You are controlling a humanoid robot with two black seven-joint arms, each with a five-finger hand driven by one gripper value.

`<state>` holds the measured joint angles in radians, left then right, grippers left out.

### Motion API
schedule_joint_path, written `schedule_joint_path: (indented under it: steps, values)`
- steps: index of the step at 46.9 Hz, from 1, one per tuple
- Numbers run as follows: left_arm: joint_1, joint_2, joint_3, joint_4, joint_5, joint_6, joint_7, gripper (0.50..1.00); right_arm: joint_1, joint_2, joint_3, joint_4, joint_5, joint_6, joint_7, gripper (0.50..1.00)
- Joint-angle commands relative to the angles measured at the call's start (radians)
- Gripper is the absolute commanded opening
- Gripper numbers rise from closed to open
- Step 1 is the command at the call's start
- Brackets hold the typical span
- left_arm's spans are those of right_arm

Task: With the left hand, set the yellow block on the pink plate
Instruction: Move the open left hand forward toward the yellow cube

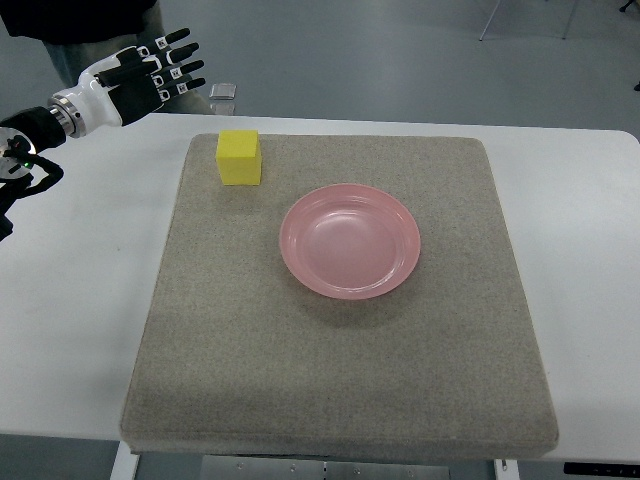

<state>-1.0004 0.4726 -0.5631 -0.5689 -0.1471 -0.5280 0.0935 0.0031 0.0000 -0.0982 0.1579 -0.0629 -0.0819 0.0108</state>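
Nothing of the task is seen to be done yet. The yellow block [239,157] is found resting on the grey mat [340,390], close to the mat's far left corner, upright and square to the mat's edges. It is not touched by anything. The pink plate [350,240] is set near the middle of the mat, a little toward its far edge, and nothing is carried in it. Block and plate are kept apart by a strip of bare mat; the block lies to the left of the plate and nearer the far edge.

The left hand [150,75] is held at the far left corner of the white table [80,300], beyond the mat's left edge and apart from the block. Its fingers [180,55] are stretched out nearly straight and slightly spread, and nothing is held in them. The arm is seen entering from the picture's left edge. The right hand is not shown at all.

By this reading, the whole of the work is left: the hand has to be brought over to the block, the fingers closed round it, the block lifted and carried toward the middle of the mat, and then set down inside the plate's rim and released. The stage is judged to be the approach, before any contact. The block's flat faces are expected to give a firm hold, and the way between block and plate is not obstructed by any other object.
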Motion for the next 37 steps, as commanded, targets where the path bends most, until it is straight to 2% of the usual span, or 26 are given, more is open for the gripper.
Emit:
schedule_joint_path:
  steps: [1,26,37]
  values:
    - [0.0,0.0,0.002,0.0,0.0,0.0,0.0,0.994,0.0,0.0,0.0,0.0,0.0,0.001,0.0,0.924]
    - [0.002,-0.023,-0.004,0.0,-0.011,-0.001,-0.002,0.994,0.0,0.0,0.0,0.0,0.0,0.001,0.0,0.924]
    - [-0.004,-0.025,0.012,0.023,0.037,-0.017,-0.043,0.994,0.0,0.0,0.0,0.0,0.0,0.001,0.0,0.924]
